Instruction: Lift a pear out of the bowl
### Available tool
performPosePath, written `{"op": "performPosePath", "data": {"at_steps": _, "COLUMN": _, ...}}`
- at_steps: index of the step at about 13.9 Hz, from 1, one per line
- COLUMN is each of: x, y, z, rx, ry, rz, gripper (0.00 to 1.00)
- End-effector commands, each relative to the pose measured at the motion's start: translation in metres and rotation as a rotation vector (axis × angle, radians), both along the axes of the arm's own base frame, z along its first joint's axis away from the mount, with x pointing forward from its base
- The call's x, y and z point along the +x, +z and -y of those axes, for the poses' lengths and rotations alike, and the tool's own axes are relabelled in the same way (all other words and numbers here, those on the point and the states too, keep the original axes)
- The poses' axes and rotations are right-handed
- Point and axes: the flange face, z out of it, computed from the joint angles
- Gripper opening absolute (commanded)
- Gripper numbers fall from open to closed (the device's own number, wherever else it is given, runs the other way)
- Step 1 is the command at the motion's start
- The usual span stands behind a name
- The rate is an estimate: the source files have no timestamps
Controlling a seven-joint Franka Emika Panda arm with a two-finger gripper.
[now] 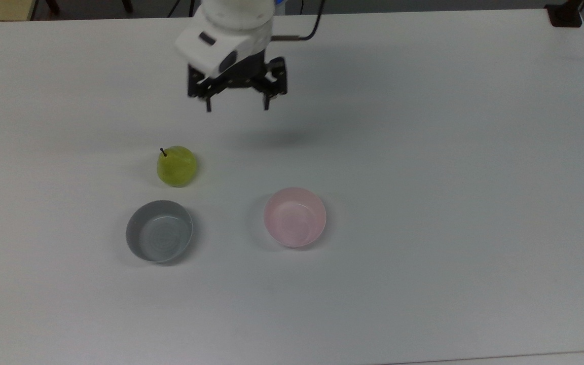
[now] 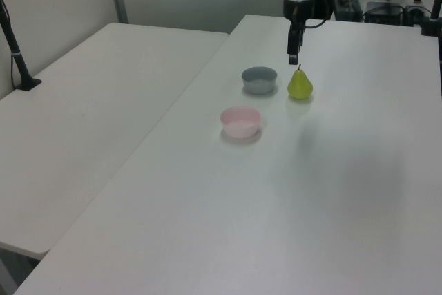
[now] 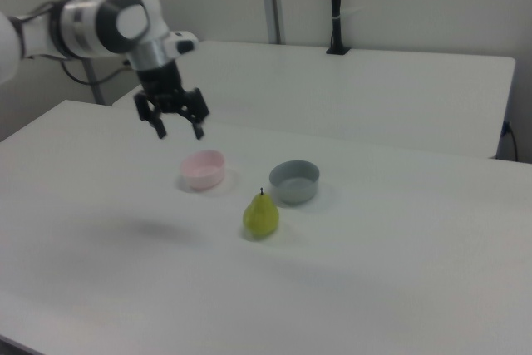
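The yellow-green pear [image 1: 176, 166] [image 2: 300, 86] [image 3: 261, 214] stands upright on the white table, stem up, outside both bowls. The pale pink bowl [image 1: 295, 217] [image 2: 240, 121] [image 3: 204, 169] sits empty to the top view's right of it. My gripper [image 1: 237, 106] [image 3: 178, 129] [image 2: 293, 58] hangs open in the air, well above the table, up and to the top view's right of the pear, holding nothing.
A grey bowl [image 1: 159, 230] [image 2: 259, 79] [image 3: 294, 181] sits just below the pear in the top view, also empty. A second white table [image 2: 90, 94] adjoins on the left view's left, with a black post [image 2: 14, 46] on it.
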Motion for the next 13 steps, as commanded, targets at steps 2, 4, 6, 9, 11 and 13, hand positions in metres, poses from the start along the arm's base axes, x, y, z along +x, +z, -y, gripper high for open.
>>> {"op": "performPosePath", "data": {"at_steps": 2, "x": -0.041, "y": 0.051, "z": -0.008, "rx": 0.05, "ry": -0.071, "rz": -0.021, "gripper": 1.0}}
{"op": "performPosePath", "data": {"at_steps": 4, "x": -0.044, "y": 0.058, "z": 0.0, "rx": 0.051, "ry": -0.074, "rz": -0.022, "gripper": 1.0}}
{"op": "performPosePath", "data": {"at_steps": 6, "x": -0.044, "y": 0.059, "z": 0.0, "rx": 0.052, "ry": -0.082, "rz": -0.019, "gripper": 1.0}}
{"op": "performPosePath", "data": {"at_steps": 9, "x": -0.044, "y": 0.06, "z": 0.001, "rx": 0.052, "ry": -0.088, "rz": -0.016, "gripper": 1.0}}
{"op": "performPosePath", "data": {"at_steps": 11, "x": -0.044, "y": 0.06, "z": 0.003, "rx": 0.052, "ry": -0.093, "rz": -0.017, "gripper": 1.0}}
{"op": "performPosePath", "data": {"at_steps": 13, "x": -0.043, "y": 0.061, "z": 0.005, "rx": 0.054, "ry": -0.097, "rz": -0.016, "gripper": 1.0}}
